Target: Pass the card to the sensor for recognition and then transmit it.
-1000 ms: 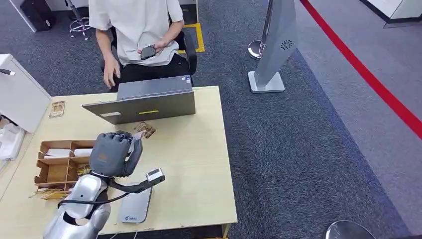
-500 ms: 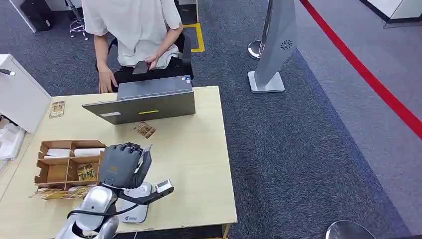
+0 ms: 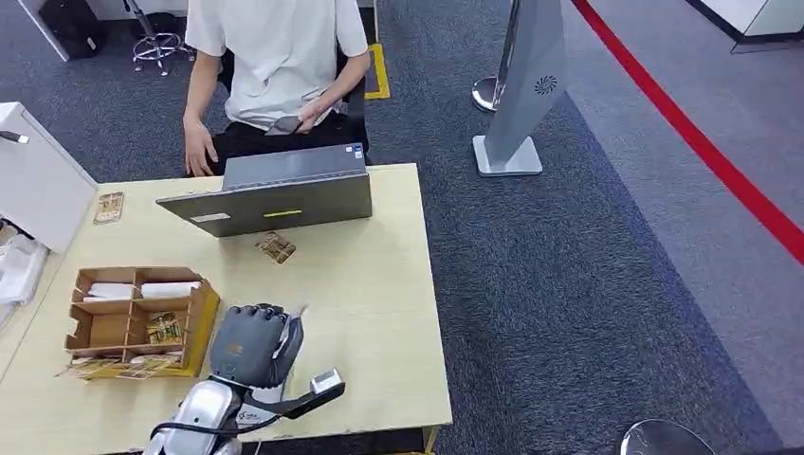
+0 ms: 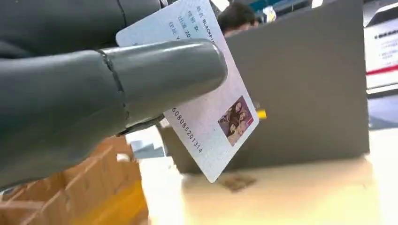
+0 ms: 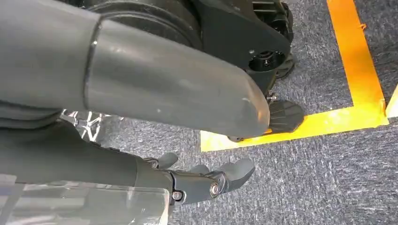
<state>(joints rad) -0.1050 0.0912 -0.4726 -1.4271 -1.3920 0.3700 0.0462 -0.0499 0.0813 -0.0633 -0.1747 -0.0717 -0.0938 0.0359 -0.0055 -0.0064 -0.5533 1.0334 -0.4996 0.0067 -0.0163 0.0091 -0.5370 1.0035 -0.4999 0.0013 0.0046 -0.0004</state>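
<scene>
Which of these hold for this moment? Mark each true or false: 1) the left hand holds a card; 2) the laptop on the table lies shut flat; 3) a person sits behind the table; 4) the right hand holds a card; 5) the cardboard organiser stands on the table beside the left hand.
1) True: the left hand pinches the card under its thumb.
2) False: the laptop stands open, its lid's back toward the robot.
3) True: the person sits behind the table.
4) False: the right hand hangs over the carpet with nothing in it, fingers apart.
5) True: the cardboard organiser stands beside the left hand.
</scene>
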